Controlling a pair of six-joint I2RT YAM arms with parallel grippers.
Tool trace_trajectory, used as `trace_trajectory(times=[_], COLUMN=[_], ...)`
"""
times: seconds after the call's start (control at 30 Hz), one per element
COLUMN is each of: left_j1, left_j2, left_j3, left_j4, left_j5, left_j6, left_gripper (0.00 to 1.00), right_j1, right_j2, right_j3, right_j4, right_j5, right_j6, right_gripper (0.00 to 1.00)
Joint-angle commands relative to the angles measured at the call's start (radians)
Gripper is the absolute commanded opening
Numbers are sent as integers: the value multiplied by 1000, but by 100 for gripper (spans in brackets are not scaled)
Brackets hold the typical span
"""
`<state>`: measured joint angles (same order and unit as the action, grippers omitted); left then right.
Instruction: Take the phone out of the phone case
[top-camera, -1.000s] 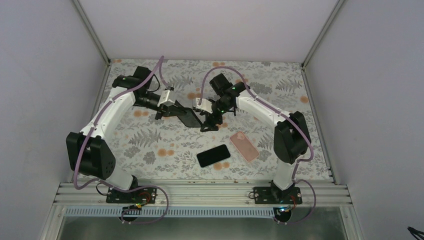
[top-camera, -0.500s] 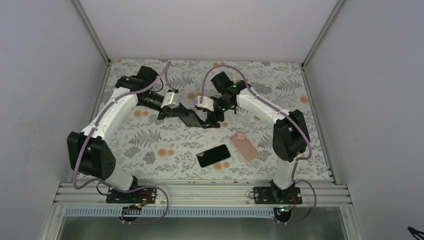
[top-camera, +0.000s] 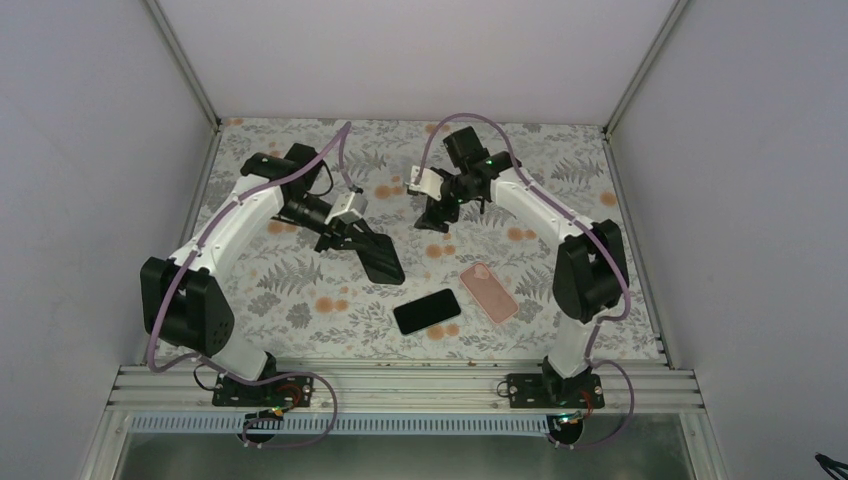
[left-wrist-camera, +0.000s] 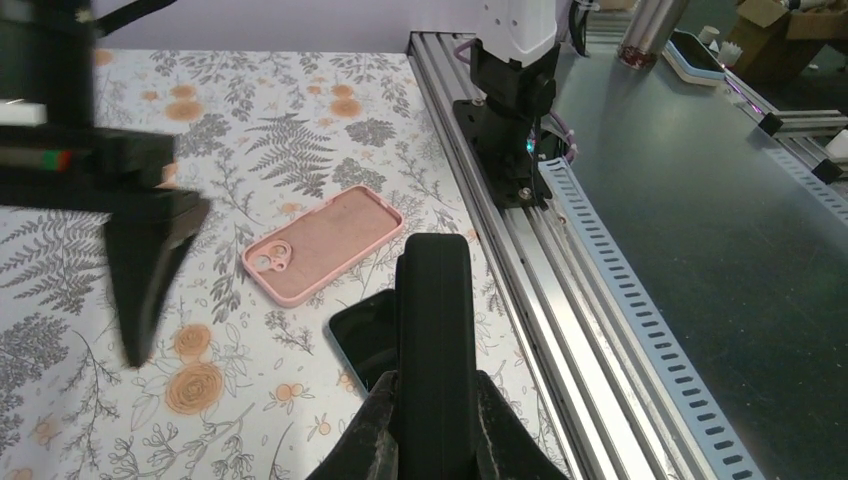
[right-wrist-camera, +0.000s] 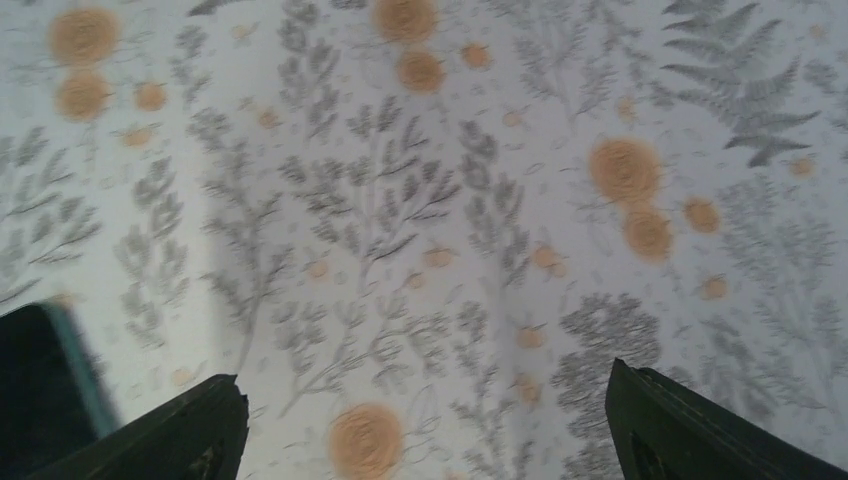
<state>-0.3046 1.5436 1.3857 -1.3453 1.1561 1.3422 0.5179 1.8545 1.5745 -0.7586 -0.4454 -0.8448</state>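
Aluminium rail (top-camera: 400, 385) with ribbed slots runs along the near edge, carrying both arm bases. Just beyond it, you have a black glossy rectangular phone (top-camera: 427, 311) lying flat, screen up, on the fern-and-flower patterned tablecloth (top-camera: 300, 290). A pink soft phone case (top-camera: 489, 291) lies just to its right, close but apart, with its camera cut-out at the far end. Farther in, your left gripper (top-camera: 345, 238) is pinching one end of a matte black phone case (top-camera: 378, 256) and holds it tilted above the cloth, its free end pointing toward the phone. You cannot tell from these views whether anything sits inside that black case. Farthest back, your right gripper (top-camera: 435, 218) hangs over bare cloth, its fingers (right-wrist-camera: 680, 430) spread wide with nothing between them.
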Motion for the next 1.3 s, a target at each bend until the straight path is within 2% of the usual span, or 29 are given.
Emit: trace_trajectory(times=[0.0, 0.17, 0.23, 0.37, 0.53, 1.0, 1.27], left_j1=[20, 34, 36, 32, 31, 31, 31], left_j2=[16, 46, 66, 87, 86, 57, 48], left_j3=[56, 139, 192, 235, 237, 197, 185], left_j4=[-14, -12, -12, -11, -12, -12, -12], left_j5=[84, 138, 158, 200, 206, 197, 219], left_j6=[8, 4, -4, -8, -15, -5, -8], left_gripper=[2, 2, 2, 2, 2, 2, 2], right_j1=[8, 18, 27, 66, 73, 67, 64], right_j2=[-149, -329, -380, -432, -405, -373, -353], right_j3=[-122, -291, -324, -388, -378, -332, -327], right_j4=[-77, -52, -44, 69, 123, 167, 247], right_j5=[-117, -260, -295, -263, -247, -163, -111], right_j6=[-39, -2, 21, 109, 143, 144, 192], right_gripper=[92, 92, 88, 80, 76, 77, 76])
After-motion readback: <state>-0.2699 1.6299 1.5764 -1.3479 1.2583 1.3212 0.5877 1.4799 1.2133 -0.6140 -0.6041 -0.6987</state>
